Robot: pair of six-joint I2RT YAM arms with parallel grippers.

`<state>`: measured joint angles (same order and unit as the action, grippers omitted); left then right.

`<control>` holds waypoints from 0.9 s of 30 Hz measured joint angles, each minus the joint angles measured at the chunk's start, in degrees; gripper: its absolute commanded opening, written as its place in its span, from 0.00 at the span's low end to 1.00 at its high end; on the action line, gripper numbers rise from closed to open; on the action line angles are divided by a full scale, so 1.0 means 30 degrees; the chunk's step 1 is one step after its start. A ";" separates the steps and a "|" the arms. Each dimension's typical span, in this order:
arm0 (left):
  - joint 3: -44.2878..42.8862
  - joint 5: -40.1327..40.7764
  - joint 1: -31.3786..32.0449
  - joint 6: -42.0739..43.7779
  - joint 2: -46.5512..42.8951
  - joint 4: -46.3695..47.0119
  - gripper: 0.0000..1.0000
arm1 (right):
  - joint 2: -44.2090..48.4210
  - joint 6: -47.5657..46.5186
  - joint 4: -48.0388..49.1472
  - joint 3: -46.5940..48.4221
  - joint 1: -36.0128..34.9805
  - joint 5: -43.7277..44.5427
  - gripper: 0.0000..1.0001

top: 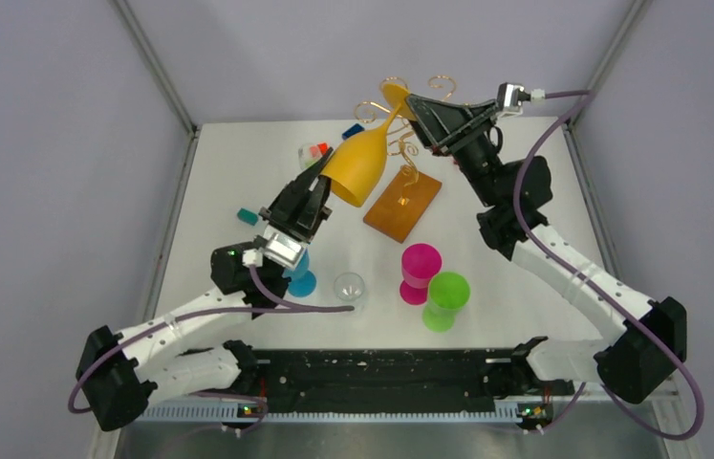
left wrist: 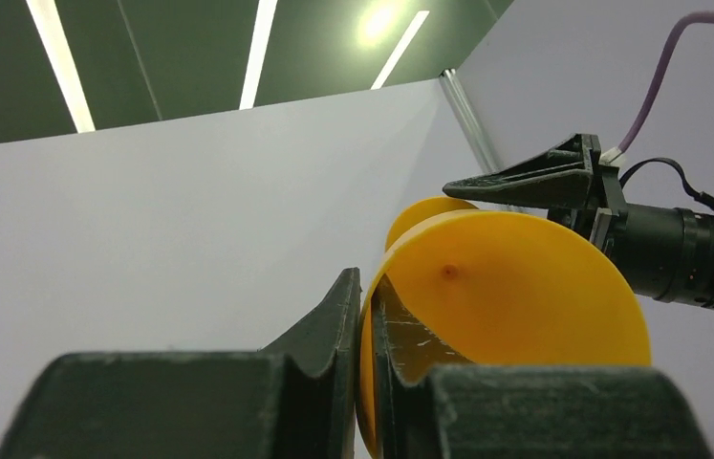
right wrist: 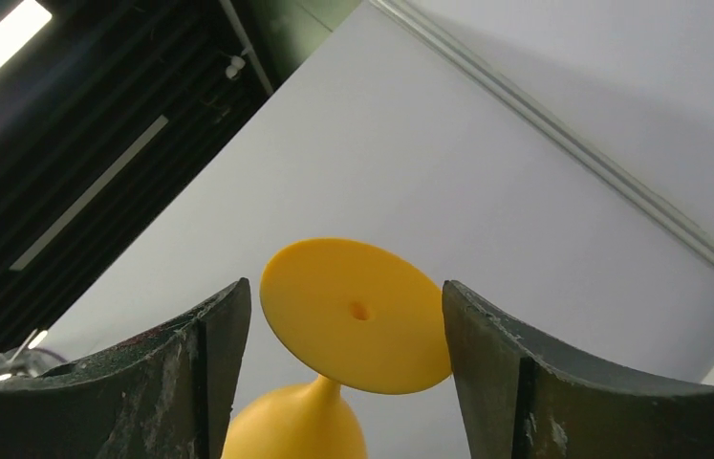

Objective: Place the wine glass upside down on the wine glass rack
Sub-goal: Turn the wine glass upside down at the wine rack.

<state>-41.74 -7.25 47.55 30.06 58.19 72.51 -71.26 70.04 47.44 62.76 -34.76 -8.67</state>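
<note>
The yellow wine glass (top: pixel 357 167) hangs tilted above the table, bowl low and left, foot (top: pixel 396 94) high and right. My left gripper (top: pixel 319 177) is shut on the bowl's rim (left wrist: pixel 515 287), one finger inside and one outside. My right gripper (top: pixel 413 105) stands open around the foot (right wrist: pixel 353 316); the foot's edge is close to or touching the right finger (right wrist: pixel 486 354), with a gap at the left finger. The wine glass rack (top: pixel 402 206), gold wire on an orange-brown base, stands just below and behind the glass, its curled arms (top: pixel 443 84) near the foot.
A pink cup (top: pixel 420 271) and a green cup (top: pixel 446 299) stand in front of the rack. A clear glass (top: pixel 350 287) and a blue cup (top: pixel 302 279) sit by my left arm. Small blocks (top: pixel 313 153) and a teal piece (top: pixel 248 216) lie at the left and back.
</note>
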 measured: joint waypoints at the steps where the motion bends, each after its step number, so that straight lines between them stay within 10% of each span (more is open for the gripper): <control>1: 0.0000 0.0087 0.0080 0.0204 0.0058 0.0000 0.00 | 0.0015 -0.0087 -0.0109 -0.0124 0.0000 0.0306 0.75; 27: 0.0007 0.1115 0.1020 0.4131 0.0342 0.0051 0.00 | 0.1217 -0.1370 -0.2244 -0.1515 -0.0750 0.0058 0.73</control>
<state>-41.71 -3.90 50.61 42.46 59.22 72.66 -67.61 65.93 40.71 58.22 -37.01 -8.49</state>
